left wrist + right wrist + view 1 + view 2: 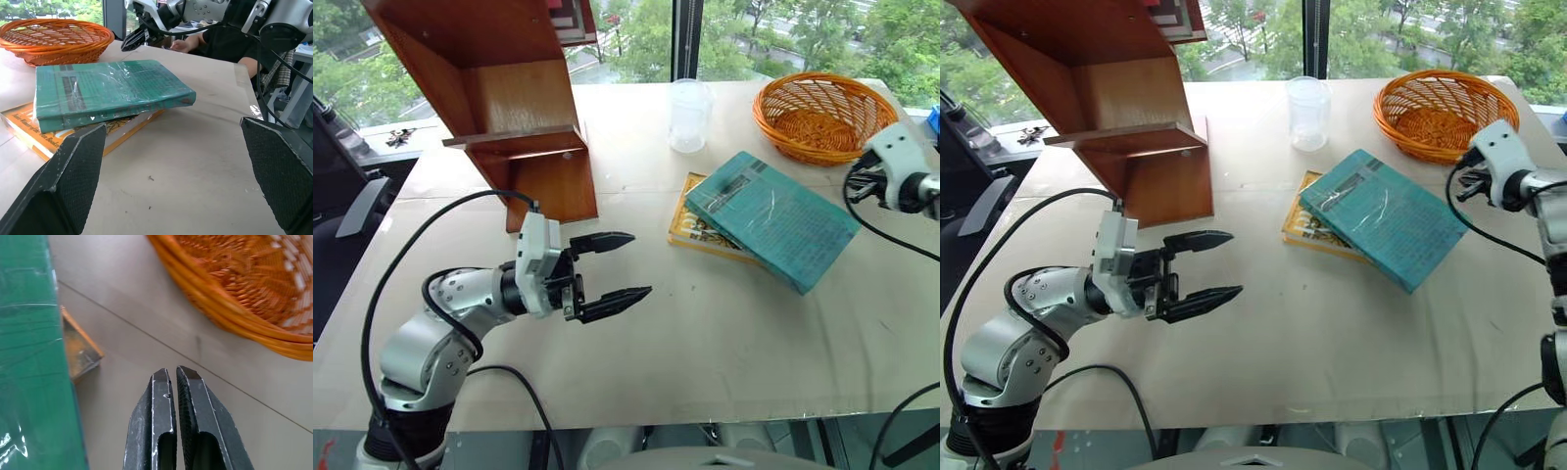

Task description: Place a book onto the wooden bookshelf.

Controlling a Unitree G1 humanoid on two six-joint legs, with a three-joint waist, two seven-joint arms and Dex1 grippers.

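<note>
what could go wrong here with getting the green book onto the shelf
The book lies partly on a yellow book, so dragging or lifting it may shift that one too. Its cover is shiny plastic wrap, so fingers could slip. The right gripper is shut between the book and the basket; it must open first.

Teal-green book (773, 219) with dark text lines; yellow book (697, 231) beneath; orange wicker basket (823, 115); reddish-brown bookshelf (499, 108).
</note>
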